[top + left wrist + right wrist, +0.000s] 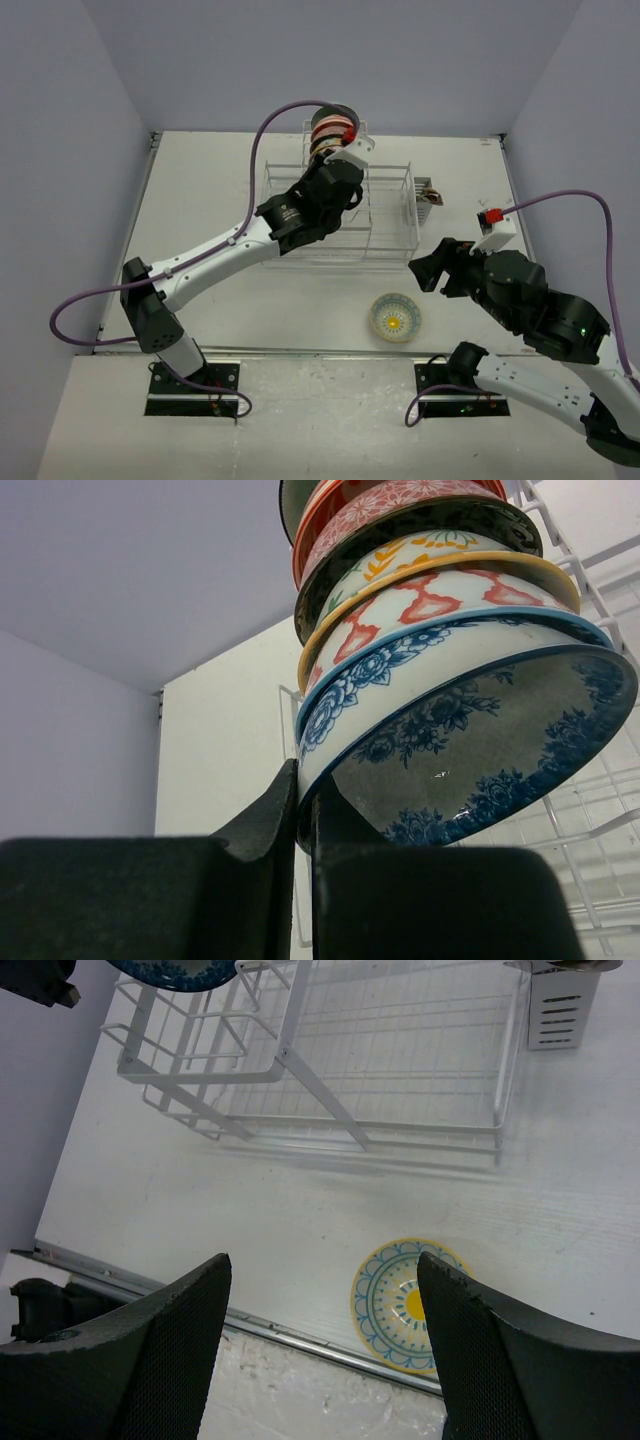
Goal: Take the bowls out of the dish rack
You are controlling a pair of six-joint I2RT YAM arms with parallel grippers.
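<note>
Left gripper [305, 798] pinches near rim of blue floral bowl [470, 730]. Bowl on edge in dish rack [392, 205], just ahead of hand. Other bowls [420, 540] packed behind it. Right gripper [322, 1280] spread wide, empty, farther from bowls.

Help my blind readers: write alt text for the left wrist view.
The left arm's black fingers pinch the rim of a blue-and-white floral ceramic bowl, nearest of a row of patterned bowls standing on edge in a white wire dish rack.
</note>
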